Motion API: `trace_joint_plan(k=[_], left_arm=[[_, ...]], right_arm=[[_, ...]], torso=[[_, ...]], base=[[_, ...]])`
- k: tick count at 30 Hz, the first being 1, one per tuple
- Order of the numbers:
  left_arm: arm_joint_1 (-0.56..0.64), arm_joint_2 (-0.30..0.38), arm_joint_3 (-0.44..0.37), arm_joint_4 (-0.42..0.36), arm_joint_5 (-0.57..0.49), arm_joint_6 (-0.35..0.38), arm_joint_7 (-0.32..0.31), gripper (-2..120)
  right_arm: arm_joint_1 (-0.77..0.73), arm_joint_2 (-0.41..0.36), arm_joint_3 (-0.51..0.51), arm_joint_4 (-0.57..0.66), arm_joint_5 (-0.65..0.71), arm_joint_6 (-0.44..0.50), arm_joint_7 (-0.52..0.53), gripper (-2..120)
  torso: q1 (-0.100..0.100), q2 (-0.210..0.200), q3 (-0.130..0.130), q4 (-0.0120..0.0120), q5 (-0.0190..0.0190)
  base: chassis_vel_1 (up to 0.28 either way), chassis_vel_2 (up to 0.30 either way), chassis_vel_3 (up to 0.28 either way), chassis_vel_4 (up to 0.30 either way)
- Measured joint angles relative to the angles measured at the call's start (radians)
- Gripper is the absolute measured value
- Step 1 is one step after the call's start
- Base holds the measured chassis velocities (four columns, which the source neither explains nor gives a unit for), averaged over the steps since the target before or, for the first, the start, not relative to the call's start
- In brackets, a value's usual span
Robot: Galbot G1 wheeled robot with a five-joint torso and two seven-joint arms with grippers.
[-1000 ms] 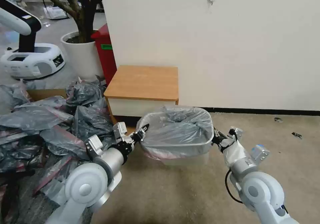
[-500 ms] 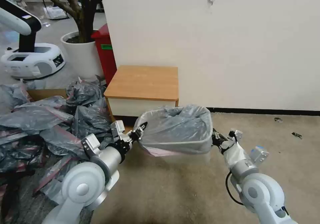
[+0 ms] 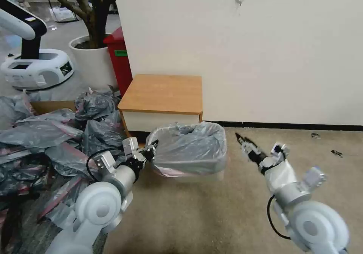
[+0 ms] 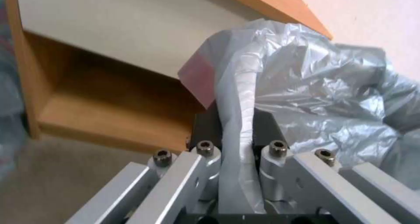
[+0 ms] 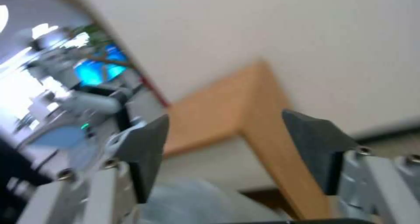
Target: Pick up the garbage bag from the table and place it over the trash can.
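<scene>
Left gripper (image 3: 151, 148): clamped on a gathered fold of the garbage bag (image 3: 191, 148) together with the rim of the trash can (image 3: 196, 176), which is seen threaded between the pads in the left wrist view (image 4: 236, 132).

Right gripper (image 3: 245, 144): held wide with nothing between the pads, just clear of the bin's far side and above the carpet; the gap between the pads is plain in the right wrist view (image 5: 225, 158).

Garbage bag: draped over the beige bin directly ahead of the left gripper, its pink-red band (image 4: 198, 73) lying just beyond the pads; the grey film is seen bunched and puffed inside the rim.

Trash can: stood on the carpet between the two grippers, in front of the table (image 3: 162, 93).

Table: bare-topped, behind the bin and beyond both grippers.

Progress: the bag is judged mostly fitted; the side nearest the right gripper appears seated, though the far corner is poorly shown.

Doing it well: the clamped fold should be drawn down evenly over the rim before release, so the thin film is neither torn nor allowed to spring back.

Surroundings: a heap of darker bags (image 3: 45, 136) lies on the outer side of the left gripper.
</scene>
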Motion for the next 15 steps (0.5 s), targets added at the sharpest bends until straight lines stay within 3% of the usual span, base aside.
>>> trace_joint_plan(k=[1,2,4,6,10,11,14,15], left_arm=[[-0.002,0.017,0.012,0.000,0.036,-0.004,0.010,7],[-0.002,0.017,0.012,0.000,0.036,-0.004,0.010,7],[-0.003,0.048,0.026,-0.007,0.098,-0.006,0.030,7],[-0.003,0.058,0.029,-0.011,0.117,-0.007,0.034,7],[0.008,0.082,0.033,-0.024,0.190,-0.006,0.040,7],[0.008,0.082,0.033,-0.024,0.190,-0.006,0.040,7],[0.018,0.088,0.042,-0.026,0.235,-0.006,0.050,7],[0.018,0.088,0.042,-0.026,0.235,-0.006,0.050,7]], right_arm=[[0.047,-0.074,-0.024,0.028,-0.010,-0.026,-0.010,80],[0.047,-0.074,-0.024,0.028,-0.010,-0.026,-0.010,80],[0.156,-0.197,-0.080,0.039,-0.036,-0.064,-0.058,89],[0.211,-0.243,-0.114,0.035,-0.043,-0.076,-0.076,88],[0.472,-0.368,-0.354,-0.033,-0.089,-0.103,-0.130,69],[0.472,-0.368,-0.354,-0.033,-0.089,-0.103,-0.130,69],[0.627,-0.380,-0.573,-0.079,-0.179,-0.126,-0.137,56],[0.627,-0.380,-0.573,-0.079,-0.179,-0.126,-0.137,56]], torso=[[0.000,0.000,0.000,0.0000,0.0000],[0.000,0.000,0.000,0.0000,0.0000],[0.000,0.000,0.000,0.0001,0.0000],[0.000,0.000,0.000,0.0000,0.0003],[0.000,0.000,0.000,0.0003,0.0001],[0.000,0.000,0.000,0.0003,0.0001],[0.000,0.000,0.000,0.0003,0.0000],[0.000,0.000,0.000,0.0003,0.0000]], base=[[0.000,0.000,0.000,0.000],[0.000,0.000,0.000,0.000],[0.000,0.000,0.000,0.000],[0.000,0.000,0.000,0.000],[0.000,0.000,0.000,0.000],[0.000,0.000,0.000,0.000],[0.000,0.000,0.000,0.000],[0.000,0.000,0.000,0.000]])
